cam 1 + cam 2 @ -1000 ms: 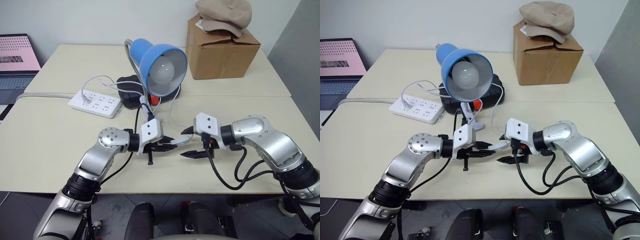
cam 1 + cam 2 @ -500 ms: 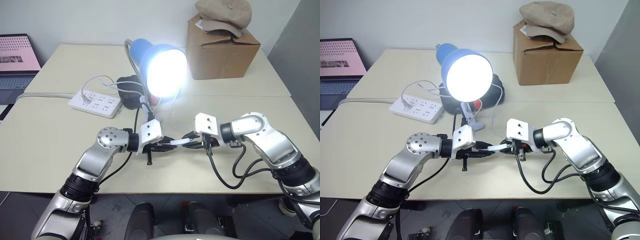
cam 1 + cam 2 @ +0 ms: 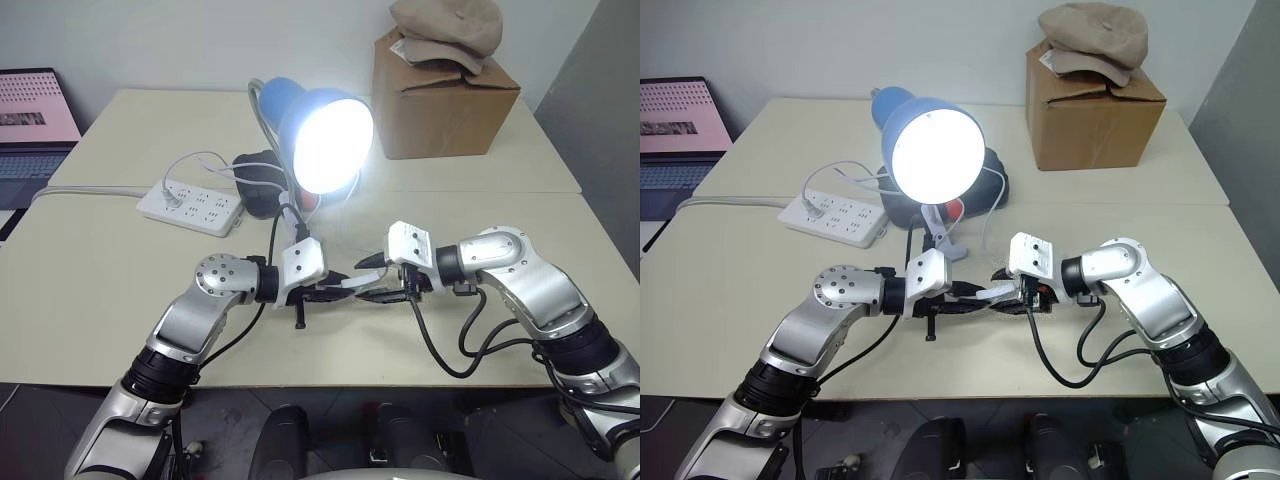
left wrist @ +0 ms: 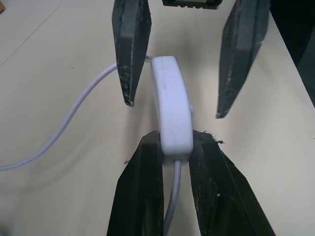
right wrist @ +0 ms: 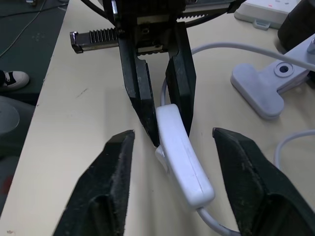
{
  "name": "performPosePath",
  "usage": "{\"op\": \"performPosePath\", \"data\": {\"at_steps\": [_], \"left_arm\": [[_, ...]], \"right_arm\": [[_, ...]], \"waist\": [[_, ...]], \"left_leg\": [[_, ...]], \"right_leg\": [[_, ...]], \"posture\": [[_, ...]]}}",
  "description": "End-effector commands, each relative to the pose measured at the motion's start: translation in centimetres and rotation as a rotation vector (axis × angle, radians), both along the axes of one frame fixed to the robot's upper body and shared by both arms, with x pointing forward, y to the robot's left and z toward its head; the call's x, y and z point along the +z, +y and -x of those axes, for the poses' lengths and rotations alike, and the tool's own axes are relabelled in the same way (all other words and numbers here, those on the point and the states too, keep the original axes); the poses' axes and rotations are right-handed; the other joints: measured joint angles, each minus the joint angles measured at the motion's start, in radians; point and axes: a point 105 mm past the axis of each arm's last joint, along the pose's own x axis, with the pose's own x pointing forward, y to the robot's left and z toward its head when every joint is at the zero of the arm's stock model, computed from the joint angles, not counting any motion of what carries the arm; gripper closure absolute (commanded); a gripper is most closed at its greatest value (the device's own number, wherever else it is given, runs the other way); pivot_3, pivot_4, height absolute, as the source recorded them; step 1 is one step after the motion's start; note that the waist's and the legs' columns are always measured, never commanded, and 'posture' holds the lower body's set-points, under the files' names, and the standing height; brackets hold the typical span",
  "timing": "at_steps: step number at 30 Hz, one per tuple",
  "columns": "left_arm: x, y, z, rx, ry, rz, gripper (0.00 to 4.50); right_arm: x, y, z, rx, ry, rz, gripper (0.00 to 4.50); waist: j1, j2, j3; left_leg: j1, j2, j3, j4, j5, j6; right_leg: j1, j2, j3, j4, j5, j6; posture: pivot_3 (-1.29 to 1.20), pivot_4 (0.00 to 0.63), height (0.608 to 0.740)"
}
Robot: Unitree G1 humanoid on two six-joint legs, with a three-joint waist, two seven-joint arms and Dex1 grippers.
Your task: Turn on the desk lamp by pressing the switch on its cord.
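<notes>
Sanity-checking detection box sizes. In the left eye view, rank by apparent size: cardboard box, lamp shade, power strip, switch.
1. cardboard box
2. lamp shade, somewhat smaller than the box
3. power strip
4. switch, smallest by far

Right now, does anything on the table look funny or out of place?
A floppy cap sits on top of the cardboard box, an odd spot for it. Otherwise nothing looks spilled or broken; the desk lamp is shining.

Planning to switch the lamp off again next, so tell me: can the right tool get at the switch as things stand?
Probably yes. The right tool stands open astride the switch, which the left tool holds shut on one end, nothing between.
</notes>
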Motion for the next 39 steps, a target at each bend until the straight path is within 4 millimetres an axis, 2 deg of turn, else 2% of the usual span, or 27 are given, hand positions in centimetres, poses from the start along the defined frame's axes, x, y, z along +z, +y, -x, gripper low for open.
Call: {"op": "performPosePath", "data": {"at_steps": [1,5,9,14,18,19,23,27,33,34,39], "left_arm": [[-0.1,0.0,-1.5,0.037,-0.072,-0.042,4.10],[-0.9,0.5,-3.9,0.143,-0.115,-0.075,4.10],[-1.5,0.7,-5.7,0.199,-0.162,-0.101,4.10],[-2.2,0.7,-5.9,0.150,-0.168,-0.122,4.10],[-2.7,1.0,-6.3,0.141,-0.150,-0.136,4.10],[-2.8,1.0,-6.3,0.137,-0.146,-0.137,3.39],[-2.5,0.9,-6.4,0.125,-0.136,-0.123,2.60],[-2.2,0.9,-5.1,0.065,-0.096,-0.087,1.75],[-0.4,3.7,-4.3,0.131,-0.165,-0.065,0.42],[-0.3,4.2,-4.1,0.144,-0.169,-0.065,0.27],[1.1,6.6,-2.7,0.238,-0.184,-0.041,0.27]], "right_arm": [[2.2,-0.7,0.2,-0.014,-0.074,-0.042,0.83],[2.6,-2.4,0.6,-0.084,-0.101,-0.028,0.00],[1.9,-4.0,1.4,-0.205,-0.094,-0.030,0.00],[0.8,-4.8,2.9,-0.294,-0.055,-0.041,0.00],[0.4,-5.1,3.2,-0.350,-0.051,-0.047,0.00],[0.4,-5.2,3.2,-0.359,-0.052,-0.049,0.00],[0.3,-5.3,3.3,-0.376,-0.052,-0.050,0.00],[0.2,-5.4,3.2,-0.381,-0.051,-0.048,0.00],[0.2,-5.9,2.4,-0.394,-0.054,-0.049,0.00],[0.2,-5.9,2.3,-0.395,-0.054,-0.051,0.00],[0.9,-6.7,1.3,-0.413,-0.098,-0.078,0.00]], "waist": [[0.000,0.000,0.000],[0.004,0.000,0.000],[0.006,0.000,0.000],[0.001,0.000,0.000],[-0.001,0.000,0.000],[-0.001,0.000,0.000],[0.000,0.000,0.000],[0.000,0.000,0.000],[-0.003,0.000,0.000],[-0.002,0.000,0.000],[-0.004,0.000,0.000]], "left_leg": [[0.000,0.000,0.000,0.000,0.000,0.000],[0.000,0.000,0.000,0.000,0.000,0.000],[-0.001,0.000,0.000,0.000,0.000,0.000],[-0.001,0.000,0.000,0.000,0.000,0.000],[0.000,0.000,0.000,0.000,0.000,0.000],[0.000,0.000,-0.001,0.000,0.000,0.000],[0.000,0.000,0.000,0.000,0.000,0.000],[-0.001,0.000,0.000,0.000,0.000,0.000],[0.000,0.001,0.000,0.000,0.000,0.000],[0.000,0.000,-0.001,0.000,0.000,0.000],[0.000,0.000,0.000,0.000,0.000,0.000]], "right_leg": [[0.000,0.000,0.000,0.000,0.000,0.000],[0.000,0.000,-0.001,0.000,0.000,0.000],[0.000,0.000,0.000,-0.001,0.000,0.000],[-0.001,0.000,0.000,0.000,0.000,0.000],[0.000,0.000,-0.001,0.000,0.000,0.000],[0.000,0.000,-0.001,0.001,0.000,0.000],[0.000,0.000,0.000,0.000,0.000,0.000],[0.000,0.000,0.000,-0.001,0.000,0.000],[0.000,0.000,0.000,0.000,0.000,0.000],[0.000,0.000,-0.001,0.000,0.000,0.000],[0.000,0.000,0.000,0.000,0.000,0.000]], "posture": [[0.00,0.150,0.740],[0.00,0.150,0.740],[0.00,0.150,0.740],[0.00,0.150,0.740],[0.00,0.150,0.740],[0.00,0.150,0.740],[0.00,0.150,0.740],[0.00,0.150,0.740],[0.00,0.150,0.740],[0.00,0.150,0.740],[0.00,0.150,0.740]]}}
